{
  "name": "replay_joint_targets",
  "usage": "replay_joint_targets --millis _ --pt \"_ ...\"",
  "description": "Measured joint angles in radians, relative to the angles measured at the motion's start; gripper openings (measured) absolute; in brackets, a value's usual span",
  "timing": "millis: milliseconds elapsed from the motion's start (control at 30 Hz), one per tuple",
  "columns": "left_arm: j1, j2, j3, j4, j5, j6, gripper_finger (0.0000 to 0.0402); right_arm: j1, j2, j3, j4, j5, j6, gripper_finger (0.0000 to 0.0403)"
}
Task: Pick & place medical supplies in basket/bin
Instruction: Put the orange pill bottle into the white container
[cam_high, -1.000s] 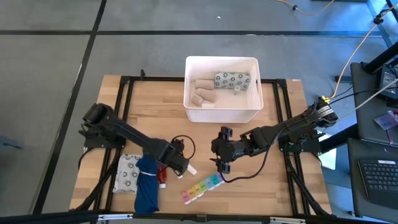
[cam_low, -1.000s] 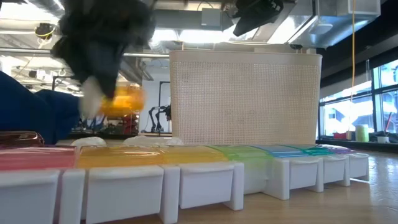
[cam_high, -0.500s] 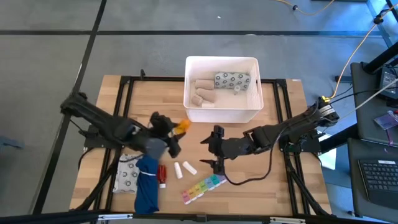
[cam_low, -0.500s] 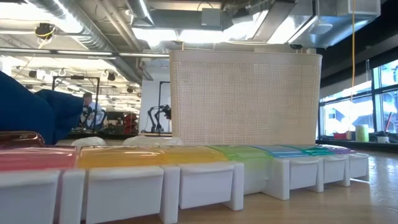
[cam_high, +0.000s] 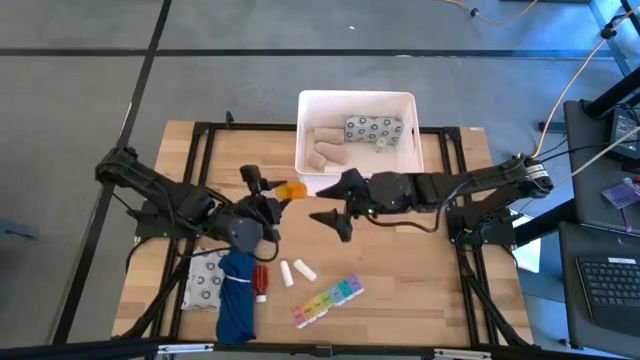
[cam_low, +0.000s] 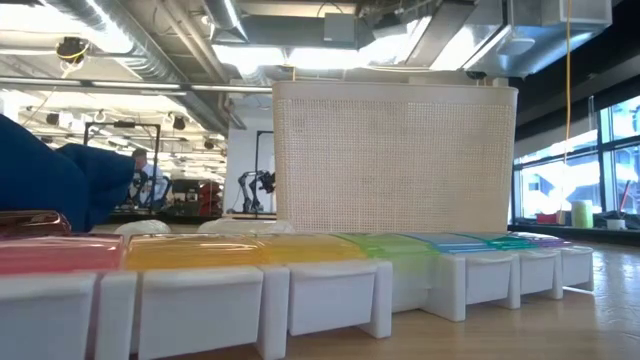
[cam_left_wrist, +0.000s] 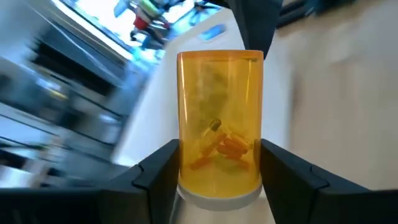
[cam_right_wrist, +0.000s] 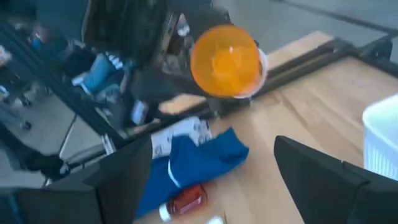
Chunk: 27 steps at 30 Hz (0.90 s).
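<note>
My left gripper (cam_high: 272, 197) is shut on an orange pill bottle (cam_high: 291, 189), lifted above the table just left of the white bin (cam_high: 357, 182). In the left wrist view the bottle (cam_left_wrist: 220, 124) shows pills inside. My right gripper (cam_high: 338, 203) is open, in front of the bin, facing the bottle (cam_right_wrist: 225, 60) without touching it. Gauze rolls (cam_high: 325, 146) and a patterned packet (cam_high: 373, 129) lie in the bin. The rainbow pill organizer (cam_high: 327, 301), two small white items (cam_high: 295, 271), a red tube (cam_high: 261, 281) and another packet (cam_high: 205, 280) lie on the table. My left gripper pinches the orange bottle between its two fingers (cam_left_wrist: 155, 177) at the white-capped end (cam_left_wrist: 217, 194). The bottle is lifted clear of the table. Its closed bottom end sticks out past the fingers toward the table's right, where the right gripper is.
A blue cloth bundle (cam_high: 237, 297) lies beside the red tube near the table's near-left corner. In the low view the organizer (cam_low: 300, 275) fills the foreground with the bin wall (cam_low: 395, 160) behind it. Bare wood shows right of the organizer.
My left gripper has lifted the orange bottle off the table beside the blue cloth and carried it up and toward the far edge, next to the bin. My right gripper has moved from above the organizer toward the far edge and turned to face the bottle.
</note>
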Motion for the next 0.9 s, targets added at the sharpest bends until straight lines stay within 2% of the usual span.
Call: replay_joint_targets --millis 133,233,333,400,500,733,900 --pt "0.025 0.025 0.0 0.001 -0.097 0.171 0.0196 -0.017 0.003 0.0 0.088 0.003 -0.03 0.0339" --pt "0.046 0.04 0.0 0.002 -0.142 0.271 0.0196 -0.02 0.014 0.0 0.13 0.085 -0.08 0.0339" --pt "0.068 0.048 0.0 0.005 -0.143 0.339 0.0196 -0.021 0.025 0.0 0.148 0.178 -0.107 0.0339" --pt "0.083 0.052 0.0 0.01 -0.148 0.36 0.0196 -0.03 0.03 0.0 0.157 0.204 -0.105 0.0339" --pt "0.1 0.053 0.0 0.028 -0.175 0.388 0.0196 -0.043 0.043 0.0 0.16 0.206 -0.102 0.0339" --pt "0.109 0.053 0.0 0.134 -0.167 0.512 0.0196 -0.066 0.072 -0.001 0.192 0.206 -0.08 0.0339" --pt "0.109 0.053 0.0 0.136 -0.159 0.525 0.0196 -0.073 0.076 0.0 0.214 0.206 -0.076 0.0326"
